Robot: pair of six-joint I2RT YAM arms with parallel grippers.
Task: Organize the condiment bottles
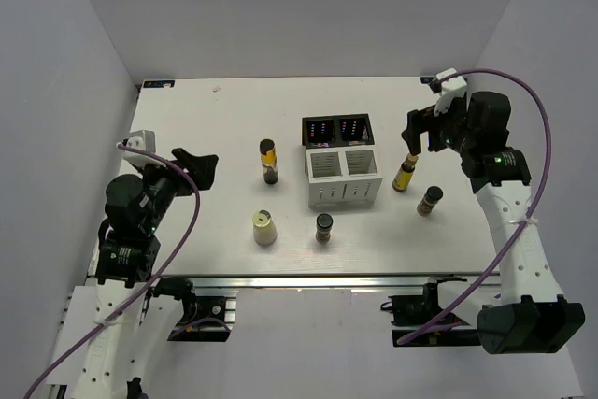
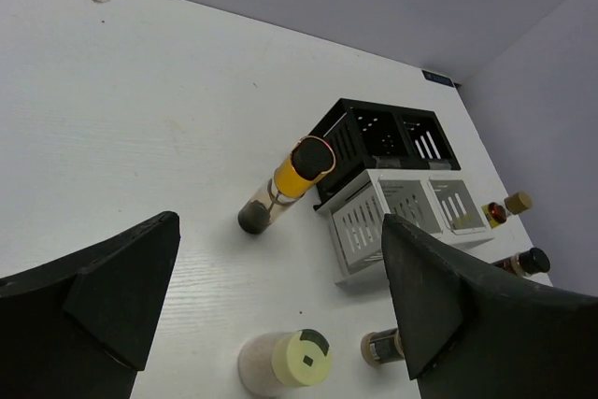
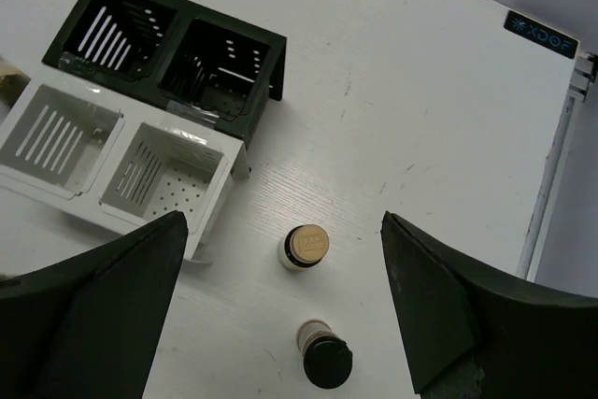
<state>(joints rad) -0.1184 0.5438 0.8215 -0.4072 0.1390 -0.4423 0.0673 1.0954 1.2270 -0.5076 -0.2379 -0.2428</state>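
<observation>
Under everything is a big white table. Two robot arms sit at its near edge.

The left arm reaches over the left side of the table. Its left gripper is wide open and has nothing in it. The right arm reaches over the right side. Its right gripper is wide open too and holds nothing.

Near the middle sits the box. It has two white parts in front and two black parts right behind them.

All five bottles stand up straight on the table, outside the box. The first tall bottle is dark with a yellow label, and it stands left of the box. The second tall bottle stands just right of the box, under the right gripper, and the fingers do not touch it. The right short jar, brown with a dark cap, is near that bottle, a bit closer to the arms. The front short jar stands in front of the box. The cream cone bottle is near it, on its left.
</observation>
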